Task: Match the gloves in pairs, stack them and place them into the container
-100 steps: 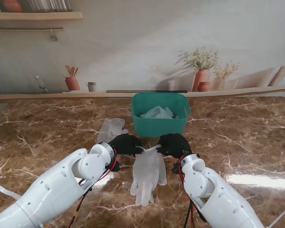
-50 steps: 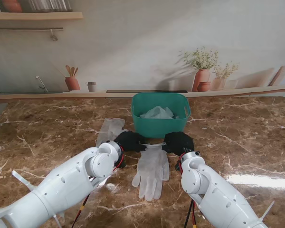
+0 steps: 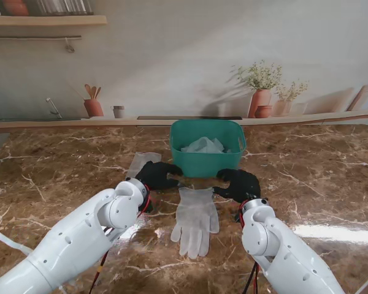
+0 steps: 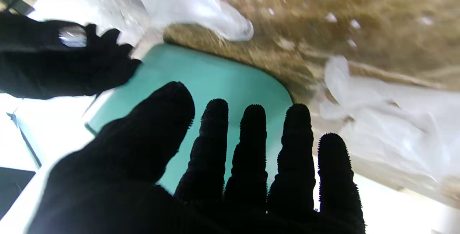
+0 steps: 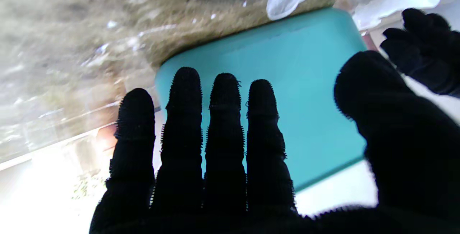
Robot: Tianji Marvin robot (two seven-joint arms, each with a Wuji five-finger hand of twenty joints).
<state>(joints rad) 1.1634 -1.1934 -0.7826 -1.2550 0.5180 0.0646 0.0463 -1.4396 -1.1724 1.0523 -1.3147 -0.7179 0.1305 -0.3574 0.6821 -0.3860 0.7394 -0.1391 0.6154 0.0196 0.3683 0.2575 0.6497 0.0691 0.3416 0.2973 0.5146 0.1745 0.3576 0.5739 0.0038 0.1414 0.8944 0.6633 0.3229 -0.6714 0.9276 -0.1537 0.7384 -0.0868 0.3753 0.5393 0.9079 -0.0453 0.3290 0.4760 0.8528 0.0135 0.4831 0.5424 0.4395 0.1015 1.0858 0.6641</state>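
Both the left robot hand (image 3: 154, 175) and right robot hand (image 3: 238, 183) are released, flanking the stacked gloves (image 3: 195, 218) at frame centre; a loose glove lies left of the container (image 3: 207, 162) just above them.

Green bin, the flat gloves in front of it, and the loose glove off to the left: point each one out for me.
green bin (image 3: 206, 163), stand view, on its near wall.
flat gloves (image 3: 196, 211), stand view, on the palm area.
loose glove (image 3: 139, 163), stand view, on its visible part beyond the left hand (image 3: 157, 175).

Brown marble table (image 3: 61, 165) — teal container (image 3: 207, 160), white glove pair (image 3: 196, 219) lying flat, another glove (image 3: 140, 163) left
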